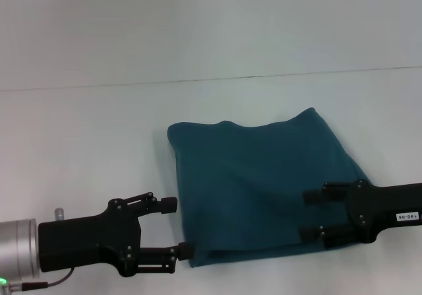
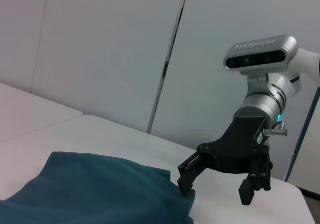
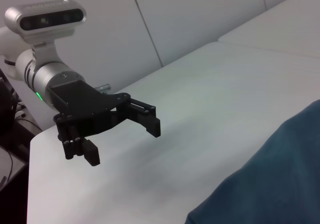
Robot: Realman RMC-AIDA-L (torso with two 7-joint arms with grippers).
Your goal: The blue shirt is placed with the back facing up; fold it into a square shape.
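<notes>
Two grippers' jaws spread, left gripper (image 1: 177,228), right gripper (image 1: 310,214), blue shirt (image 1: 257,176) folded, white table (image 1: 99,130).

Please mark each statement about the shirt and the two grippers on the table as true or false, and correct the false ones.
1. The blue shirt is already folded into a compact shape. True.
2. The left gripper is shut on the shirt. False: its fingers are open, holding nothing.
3. The right gripper is open. True.
4. The shirt hangs over the edge of the table. False: it lies flat on the table.
</notes>
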